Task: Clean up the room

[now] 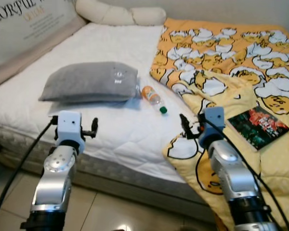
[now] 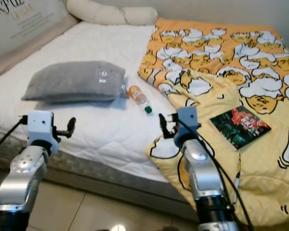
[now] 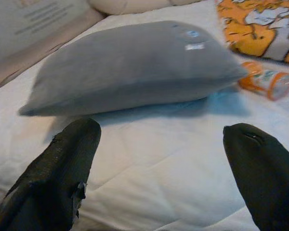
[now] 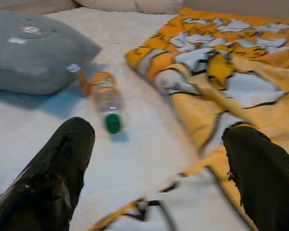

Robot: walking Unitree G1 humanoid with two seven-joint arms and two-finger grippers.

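A grey pillow (image 1: 89, 82) lies on the white mattress (image 1: 125, 132). Just right of it a plastic bottle (image 1: 153, 97) with an orange label and green cap lies on its side. A yellow duck-print blanket (image 1: 221, 53) is crumpled over the bed's right half, and a dark book (image 1: 258, 127) rests on it. My left gripper (image 1: 93, 127) hovers open over the mattress's near edge, in front of the pillow (image 3: 130, 65). My right gripper (image 1: 185, 126) is open above the blanket's edge, with the bottle (image 4: 106, 98) ahead between its fingers' line.
Cream bolster pillows (image 1: 120, 14) lie at the head of the bed. A printed panel (image 1: 24, 24) leans along the bed's left side. Tiled floor (image 1: 101, 211) shows below the mattress edge, where I stand.
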